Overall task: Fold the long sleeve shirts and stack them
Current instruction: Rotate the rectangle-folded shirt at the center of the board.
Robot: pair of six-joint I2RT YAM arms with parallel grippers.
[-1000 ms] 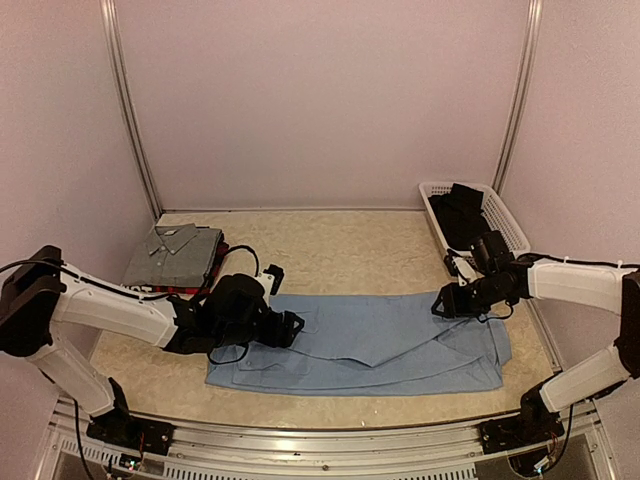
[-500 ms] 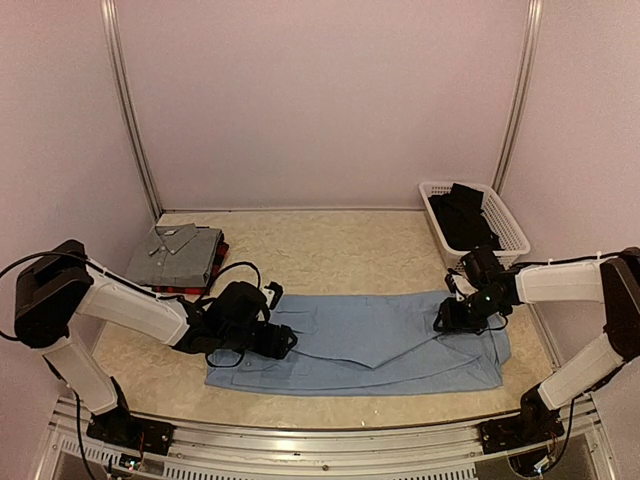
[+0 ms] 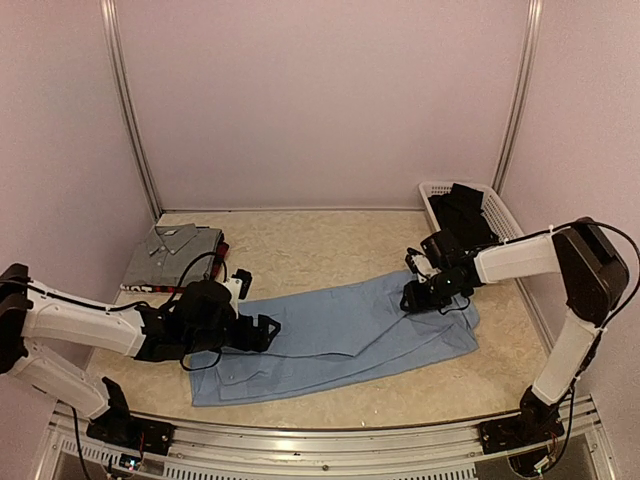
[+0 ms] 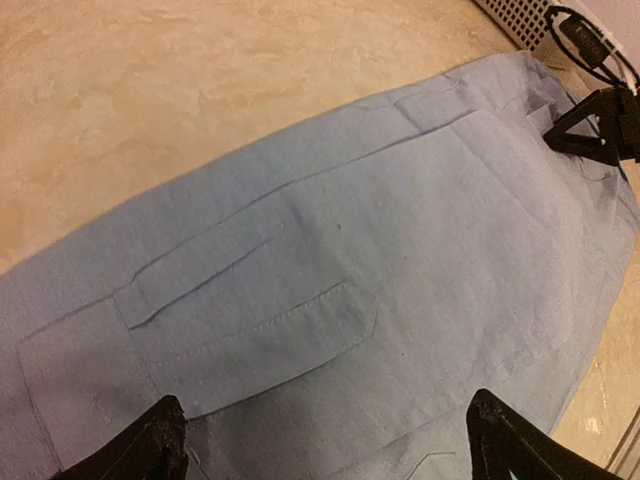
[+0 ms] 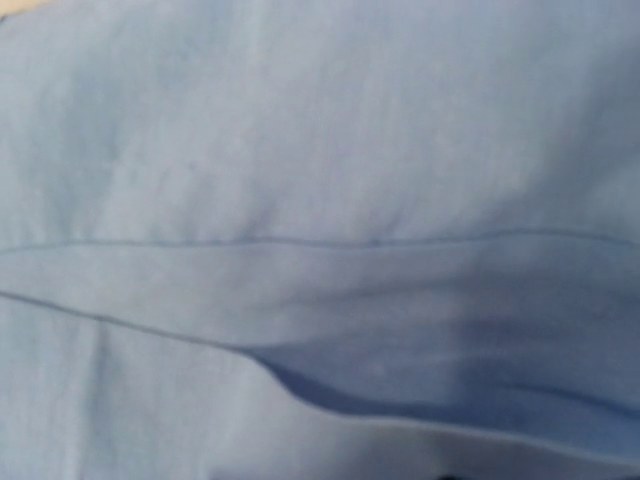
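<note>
Left claw (image 3: pixel 264 333) hovers low over the blue shirt (image 3: pixel 340 335), fingers (image 4: pixel 165 445) spread wide, nothing between them, only cloth below. The shirt lies spread flat from this claw across to the other one. Right claw (image 3: pixel 420 298) is down on the shirt's far edge; pinching or just pressing, I cannot tell, since its own camera shows only blue fabric. Behind the left claw, the grey shirt (image 3: pixel 172 255) sits folded on the plaid shirt (image 3: pixel 222 248). Behind the right claw stands the white basket (image 3: pixel 512 228).

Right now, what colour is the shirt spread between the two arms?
Plain light blue; the shirt shows best in the left wrist view.
</note>
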